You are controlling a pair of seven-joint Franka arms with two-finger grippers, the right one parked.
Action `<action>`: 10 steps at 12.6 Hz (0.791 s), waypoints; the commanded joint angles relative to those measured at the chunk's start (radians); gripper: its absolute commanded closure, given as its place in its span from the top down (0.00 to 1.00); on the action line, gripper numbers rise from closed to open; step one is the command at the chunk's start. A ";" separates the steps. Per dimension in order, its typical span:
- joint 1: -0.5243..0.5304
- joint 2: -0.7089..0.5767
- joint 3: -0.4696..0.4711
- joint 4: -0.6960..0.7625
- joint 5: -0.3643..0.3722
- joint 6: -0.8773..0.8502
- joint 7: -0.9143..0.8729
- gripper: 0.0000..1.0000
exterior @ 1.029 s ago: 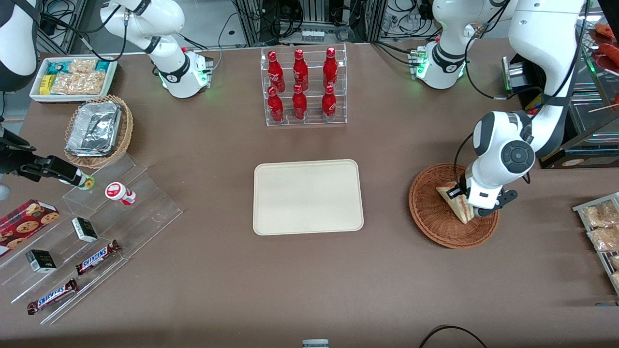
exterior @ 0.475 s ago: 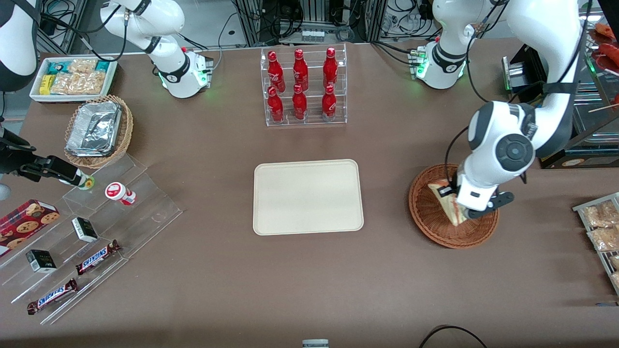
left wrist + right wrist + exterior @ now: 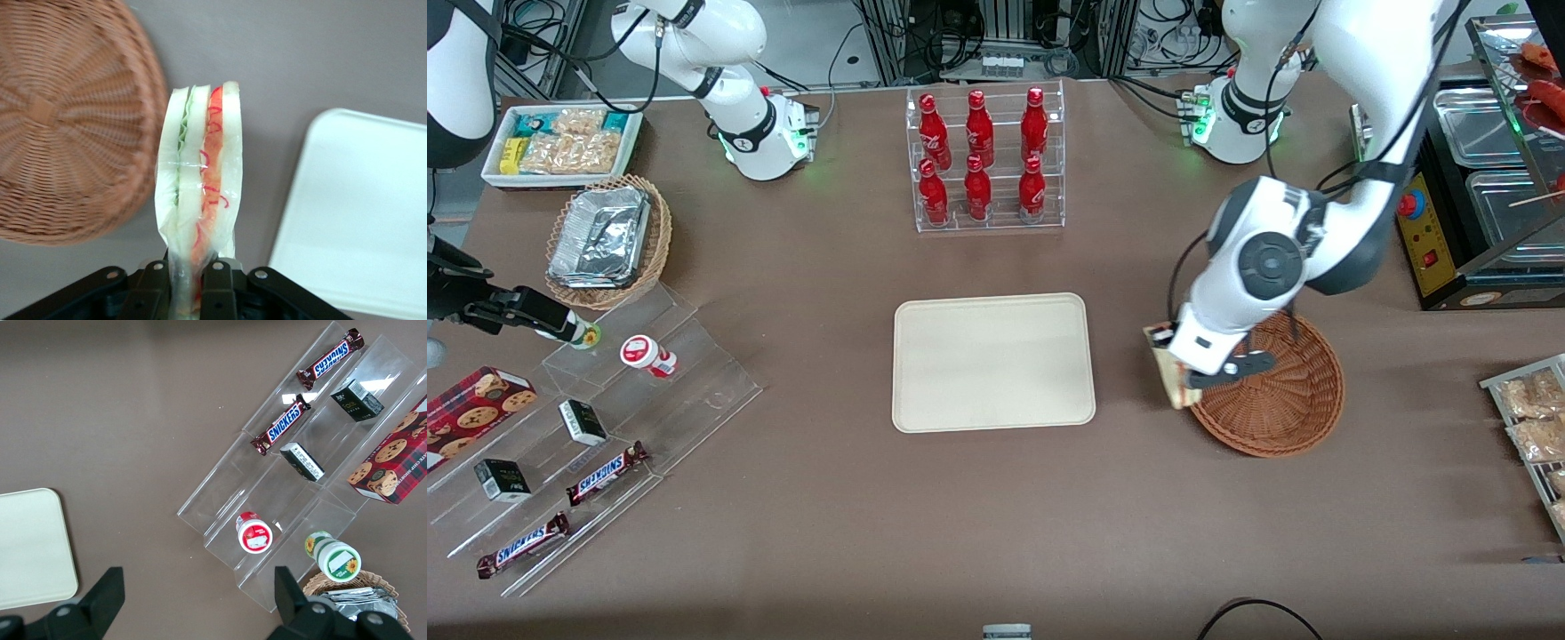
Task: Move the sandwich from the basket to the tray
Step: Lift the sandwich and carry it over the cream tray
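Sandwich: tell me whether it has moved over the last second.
Yes. Gripped by the gripper, the sandwich has left the basket and now hangs past its rim, closer to the tray.

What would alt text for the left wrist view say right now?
The gripper is shut on a clear-wrapped sandwich, held on edge above the brown table between the wicker basket and the cream tray. The sandwich touches neither one, and no other item shows in the basket.
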 commanded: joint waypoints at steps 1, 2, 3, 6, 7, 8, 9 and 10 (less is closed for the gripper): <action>-0.081 0.090 -0.006 0.126 -0.006 -0.043 -0.068 0.00; -0.114 0.113 -0.006 0.158 0.000 -0.046 -0.093 0.00; -0.148 0.142 -0.006 0.194 0.004 -0.048 -0.111 0.00; -0.262 0.257 0.002 0.324 0.018 -0.051 -0.188 0.00; -0.297 0.293 0.002 0.361 0.064 -0.051 -0.240 0.00; -0.322 0.320 0.002 0.389 0.098 -0.051 -0.291 0.00; -0.349 0.351 0.002 0.424 0.121 -0.052 -0.326 0.00; -0.381 0.383 0.004 0.467 0.132 -0.069 -0.349 0.00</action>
